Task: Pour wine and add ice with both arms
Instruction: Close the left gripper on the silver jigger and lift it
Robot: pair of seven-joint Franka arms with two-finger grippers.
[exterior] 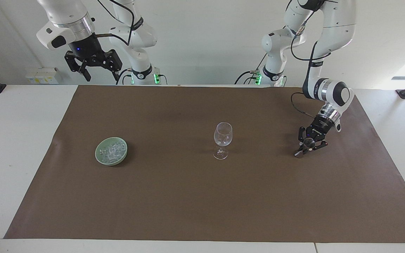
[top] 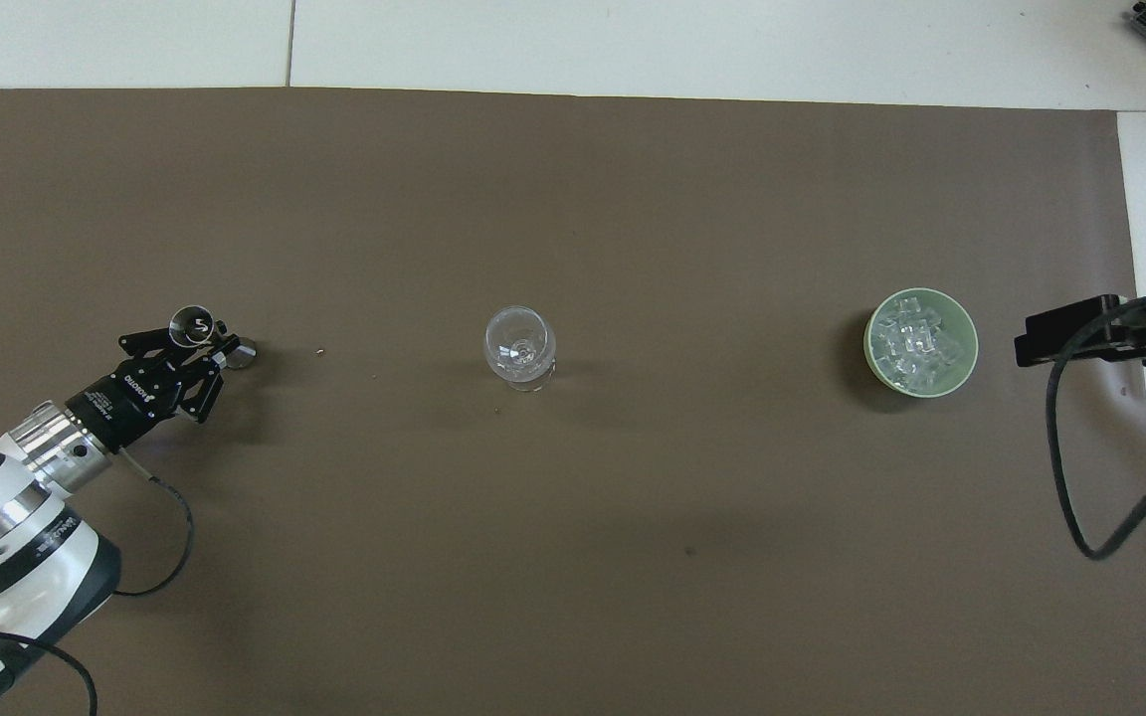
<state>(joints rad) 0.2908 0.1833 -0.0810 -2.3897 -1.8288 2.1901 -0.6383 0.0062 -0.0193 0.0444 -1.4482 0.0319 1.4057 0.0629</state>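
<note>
- The left gripper [exterior: 307,144] is low over the brown mat [exterior: 202,196], toward the left arm's end of the table. Its fingers are closed around the narrow middle of a small metal measuring cup [top: 197,328].
- The cup seems to stand on the mat and lean a little, but I cannot tell if its foot is touching.
- The wine glass [exterior: 222,140] stands upright near the middle of the mat, well apart from the left gripper. It looks empty, though clear glass is hard to judge.
- The ice [top: 917,340] lies heaped in a pale green bowl [exterior: 99,158], on the mat toward the right arm's end of the table.
- The right gripper [exterior: 93,66] waits high in the air over the right arm's end of the table, with its fingers wide apart and nothing between them.
</note>
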